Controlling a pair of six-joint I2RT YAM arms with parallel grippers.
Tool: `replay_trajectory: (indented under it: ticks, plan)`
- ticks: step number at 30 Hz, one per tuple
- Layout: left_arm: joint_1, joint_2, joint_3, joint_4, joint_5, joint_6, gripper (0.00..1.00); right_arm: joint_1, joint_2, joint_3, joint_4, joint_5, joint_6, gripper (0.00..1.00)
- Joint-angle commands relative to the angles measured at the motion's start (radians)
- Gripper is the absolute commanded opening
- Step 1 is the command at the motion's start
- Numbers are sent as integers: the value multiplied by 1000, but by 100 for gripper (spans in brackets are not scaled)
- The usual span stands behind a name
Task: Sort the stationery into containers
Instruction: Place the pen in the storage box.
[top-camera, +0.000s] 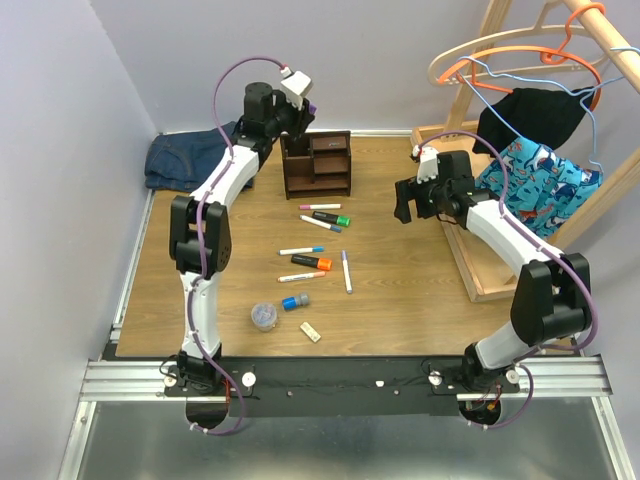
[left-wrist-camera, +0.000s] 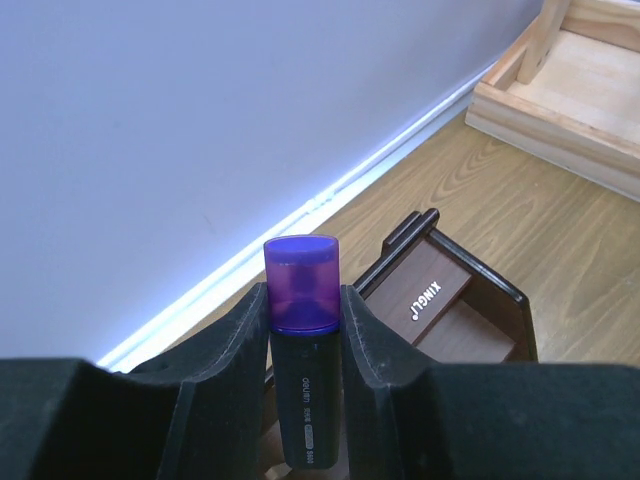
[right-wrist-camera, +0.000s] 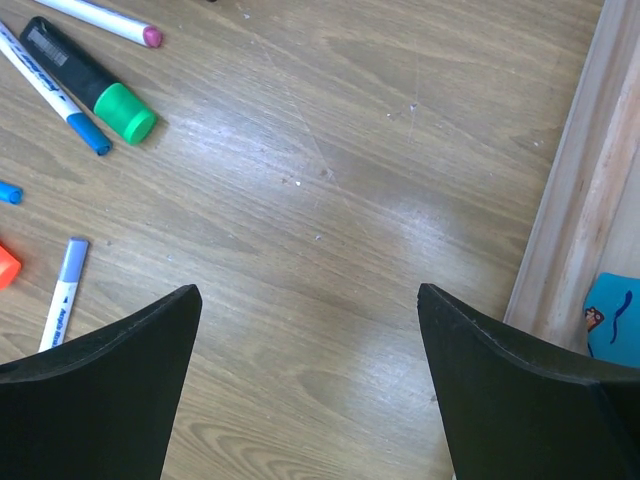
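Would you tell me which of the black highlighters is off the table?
The purple-capped black highlighter, clamped in the left gripper; the green-capped highlighter and orange-capped highlighter lie on the wooden table.

Purple-cap highlighter (left-wrist-camera: 303, 375) btm in frame

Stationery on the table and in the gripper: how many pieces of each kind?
Slim markers: 5
Highlighters: 3, counting the purple highlighter in the left gripper
Clear round tub: 1
Blue cylinder: 1
Beige block: 1
Total: 11
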Motion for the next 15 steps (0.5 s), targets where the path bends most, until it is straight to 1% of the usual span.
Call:
replay_trajectory:
  ticks: [1,7,10,14,15]
  plan:
    - [2,40,25,133,-27,-71,28,-5,13,23,-9,37,-25,96]
    - [14,84,22,153,-22,-77,28,-5,25,22,-22,51,-35,96]
    - [25,69,-19,167,-4,-90,28,-3,33,20,-19,58,-38,96]
    - [40,38,-115,201,19,-91,28,-5,47,25,-6,58,-41,96]
    - [43,37,-126,207,33,-94,30,-5,54,25,-6,58,-41,96]
